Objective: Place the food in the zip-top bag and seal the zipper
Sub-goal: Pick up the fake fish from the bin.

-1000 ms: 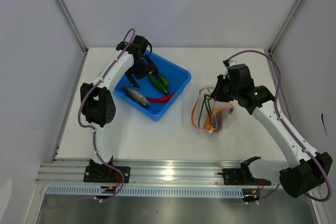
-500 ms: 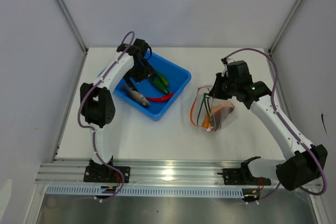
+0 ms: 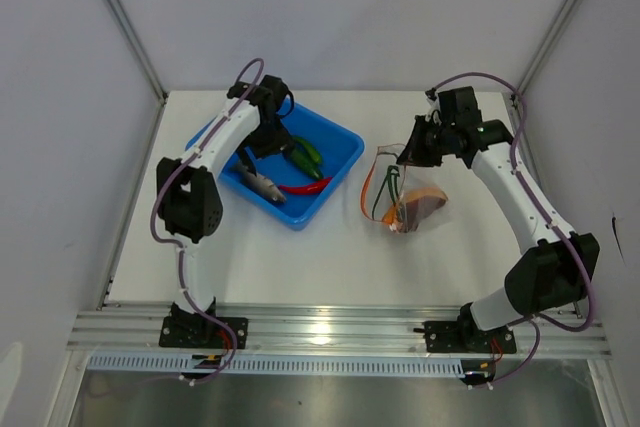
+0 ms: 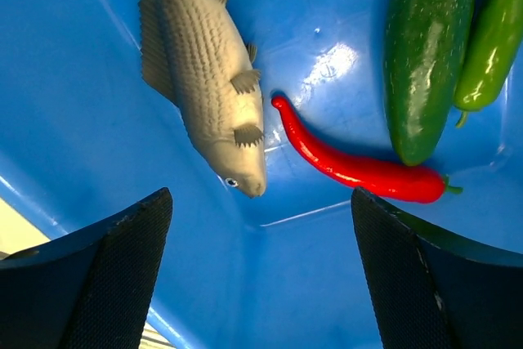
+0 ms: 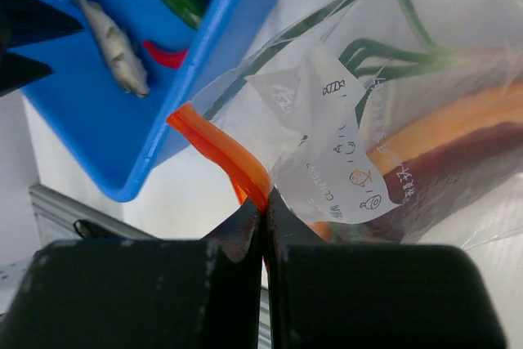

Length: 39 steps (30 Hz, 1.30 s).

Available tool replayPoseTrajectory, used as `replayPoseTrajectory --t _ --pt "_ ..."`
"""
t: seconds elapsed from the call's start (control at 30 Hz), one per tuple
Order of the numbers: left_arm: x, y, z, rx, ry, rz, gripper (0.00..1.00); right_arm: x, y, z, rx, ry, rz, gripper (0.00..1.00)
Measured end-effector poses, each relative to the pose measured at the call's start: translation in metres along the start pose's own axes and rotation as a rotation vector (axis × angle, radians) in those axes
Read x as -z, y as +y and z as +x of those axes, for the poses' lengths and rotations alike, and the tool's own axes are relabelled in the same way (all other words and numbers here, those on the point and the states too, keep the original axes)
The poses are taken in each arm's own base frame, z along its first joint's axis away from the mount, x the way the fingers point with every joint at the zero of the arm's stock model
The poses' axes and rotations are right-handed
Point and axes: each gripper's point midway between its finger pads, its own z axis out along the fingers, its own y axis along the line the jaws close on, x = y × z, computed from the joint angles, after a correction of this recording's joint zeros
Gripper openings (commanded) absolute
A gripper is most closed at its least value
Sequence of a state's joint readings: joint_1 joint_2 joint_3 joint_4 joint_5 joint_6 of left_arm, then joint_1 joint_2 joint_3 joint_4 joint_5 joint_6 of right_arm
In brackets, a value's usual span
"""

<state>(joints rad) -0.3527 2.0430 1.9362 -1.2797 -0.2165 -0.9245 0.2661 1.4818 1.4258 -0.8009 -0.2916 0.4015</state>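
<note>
The zip-top bag (image 3: 405, 202) lies right of the blue tray, with the green onion (image 5: 392, 55) and the purple-red and orange slice (image 5: 458, 124) inside. My right gripper (image 3: 405, 155) is shut on the orange-red zipper (image 5: 216, 149) at the bag's mouth and holds that edge up; in the right wrist view my right gripper (image 5: 265, 202) pinches the strip. My left gripper (image 3: 262, 147) hangs open and empty over the tray; in the left wrist view my left gripper (image 4: 261, 195) is above the grey fish (image 4: 200, 71), the red chili (image 4: 359, 165) and two green pods (image 4: 429, 46).
The blue tray (image 3: 345, 142) stands at the back left of the white table, with its near corner close to the bag's mouth. Grey walls enclose the table on three sides. An aluminium rail runs along the front edge.
My right gripper has pulled the zipper edge toward the back, and the bag has shifted with it. My left gripper has moved slightly over the tray, still open.
</note>
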Motion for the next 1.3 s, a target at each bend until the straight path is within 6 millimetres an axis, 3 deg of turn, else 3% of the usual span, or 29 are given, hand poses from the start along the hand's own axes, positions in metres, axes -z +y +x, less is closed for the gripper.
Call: replayPoseTrajectory --t 0.2,0.3,0.4,0.5,0.67,0.93,1.3 --pt "-0.012 -0.014 -0.011 -0.009 0.002 -0.016 0.90 -0.002 0.012 -0.008 -0.013 0.029 -0.074 0.00" --pt "-0.028 -0.028 -0.020 -0.005 0.006 -0.021 0.89 -0.004 0.002 -0.011 -0.044 0.044 -0.078 0.00" --pt "-0.056 -0.040 -0.025 0.001 0.021 -0.029 0.89 -0.005 -0.006 -0.012 -0.056 0.047 -0.066 0.00" --pt "-0.083 -0.033 -0.018 -0.004 0.064 -0.086 0.88 -0.004 -0.007 -0.013 -0.057 0.050 -0.065 0.00" --pt "-0.102 -0.015 -0.005 -0.011 0.110 -0.152 0.88 0.000 -0.004 -0.020 -0.052 0.037 -0.072 0.00" --pt "-0.099 -0.002 -0.001 -0.020 0.116 -0.188 0.88 0.001 -0.005 -0.021 -0.062 0.035 -0.076 0.00" --pt "-0.059 -0.003 -0.022 0.000 0.025 -0.136 0.89 0.001 -0.006 -0.020 -0.060 0.041 -0.073 0.00"
